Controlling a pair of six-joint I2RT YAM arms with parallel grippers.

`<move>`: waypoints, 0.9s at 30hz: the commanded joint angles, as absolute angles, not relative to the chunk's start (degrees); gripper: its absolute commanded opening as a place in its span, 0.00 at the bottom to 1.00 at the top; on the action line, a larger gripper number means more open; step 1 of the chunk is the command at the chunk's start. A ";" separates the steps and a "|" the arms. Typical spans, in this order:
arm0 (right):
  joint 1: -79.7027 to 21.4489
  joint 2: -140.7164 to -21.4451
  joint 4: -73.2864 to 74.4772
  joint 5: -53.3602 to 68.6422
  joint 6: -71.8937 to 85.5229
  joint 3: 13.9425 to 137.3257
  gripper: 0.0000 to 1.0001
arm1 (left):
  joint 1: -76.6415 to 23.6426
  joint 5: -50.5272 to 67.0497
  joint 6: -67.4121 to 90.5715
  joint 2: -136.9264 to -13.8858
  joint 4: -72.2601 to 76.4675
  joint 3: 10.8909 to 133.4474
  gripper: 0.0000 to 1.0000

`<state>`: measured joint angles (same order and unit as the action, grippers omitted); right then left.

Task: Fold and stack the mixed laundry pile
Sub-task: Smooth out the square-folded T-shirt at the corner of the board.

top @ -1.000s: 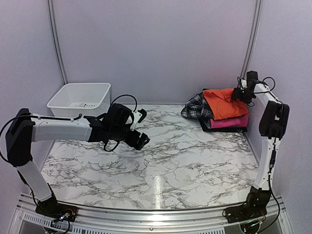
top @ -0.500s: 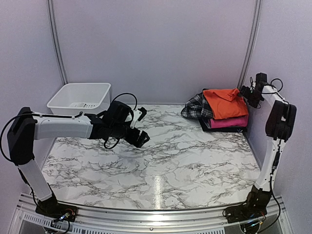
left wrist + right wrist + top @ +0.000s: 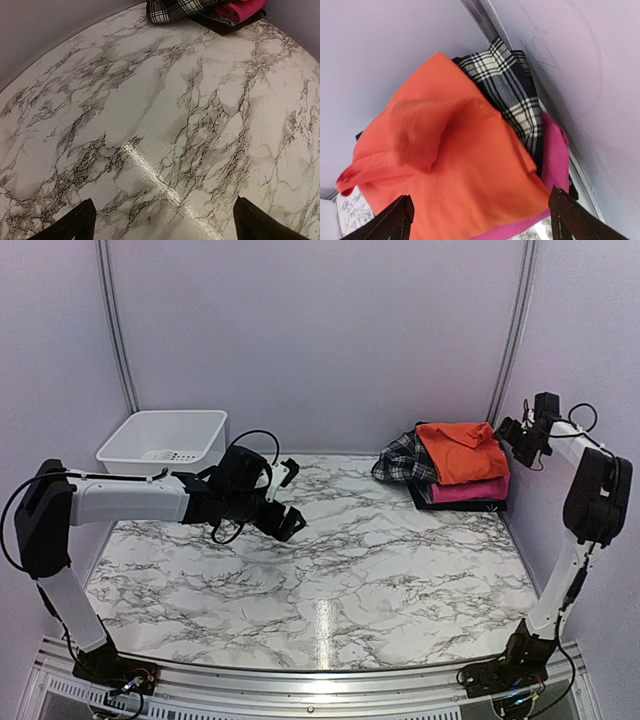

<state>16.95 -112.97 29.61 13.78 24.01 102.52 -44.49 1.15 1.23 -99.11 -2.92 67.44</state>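
Arms spread over a white, grey-veined marble-patterned tabletop (image 3: 400, 580). The left arm (image 3: 120, 502) climbs from its base at the near left corner, bends, and runs level toward the middle. The left gripper (image 3: 164, 200) hangs low above bare tabletop, fingers spread wide with nothing between them.

The right arm (image 3: 590, 500) stands tall along the right edge, bends high up and points back toward the far right corner. There the right gripper (image 3: 480, 197) sits released, fingers wide apart and grasping nothing, just beside the right edge of the laundry stack.

That stack lies in the far right corner, close to the back wall. A bright orange short-sleeved cloth t-shirt (image 3: 458, 450) lies on top, loosely folded with a rumpled ridge. A black-and-white plaid cloth shirt (image 3: 402, 462) sits under it and spills out to the left, down to the tabletop. Beneath both lies a folded pink cloth garment (image 3: 472, 491) on a dark bottom layer (image 3: 455, 506) too shadowed to identify.

A white rectangular plastic bin (image 3: 165, 440) with a slotted floor stands in the far left corner, well apart from the stack. The left arm crosses in front of it.

A bright streak of glare runs across the tabletop. Pale lilac walls (image 3: 320, 340) enclose three sides, with a thin vertical metal strip (image 3: 115, 340) near each back corner. A ribbed aluminium rail (image 3: 300, 687) along the near edge carries both arm bases.
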 commanded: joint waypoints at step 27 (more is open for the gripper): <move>11.61 -122.00 12.43 26.07 35.04 104.49 0.69 | -44.01 2.55 1.67 -99.85 -4.04 69.55 0.99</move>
